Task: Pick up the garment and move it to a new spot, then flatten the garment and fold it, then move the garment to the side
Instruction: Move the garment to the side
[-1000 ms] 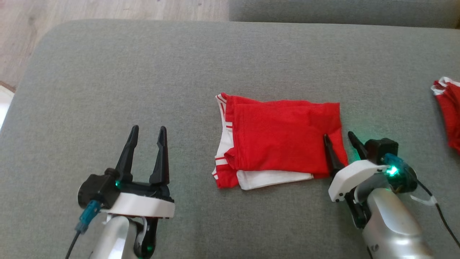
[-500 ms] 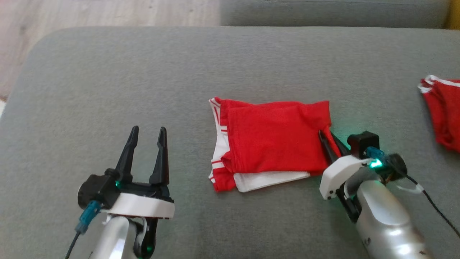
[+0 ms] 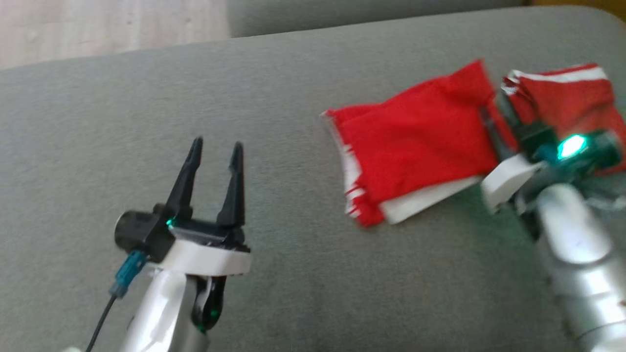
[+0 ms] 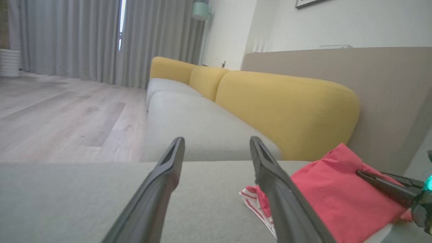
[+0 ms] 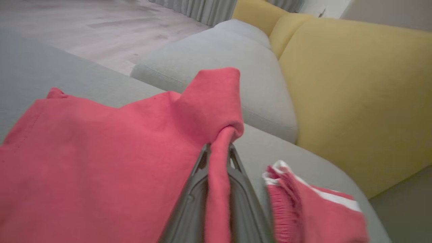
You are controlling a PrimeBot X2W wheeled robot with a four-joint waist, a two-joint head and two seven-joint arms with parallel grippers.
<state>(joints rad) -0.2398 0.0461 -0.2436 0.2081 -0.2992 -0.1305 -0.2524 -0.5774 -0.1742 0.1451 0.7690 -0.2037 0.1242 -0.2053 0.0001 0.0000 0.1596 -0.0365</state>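
Folded garment (image 3: 415,132) has slid right since a second ago and now lies just beside the second red garment (image 3: 567,93).
My right jaws clamp its bunched right corner; left jaws stand open, empty, over the sofa seat (image 3: 244,98). I judge this the final move aside: next, set down on top of that pile and release. Seat edge and yellow backrest (image 5: 354,84) crowd the right; leftward lies open room.

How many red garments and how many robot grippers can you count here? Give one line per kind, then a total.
Red garments: 2 (folded red garment, second red garment)
Grippers: 2 (left gripper, right gripper)
Total: 4
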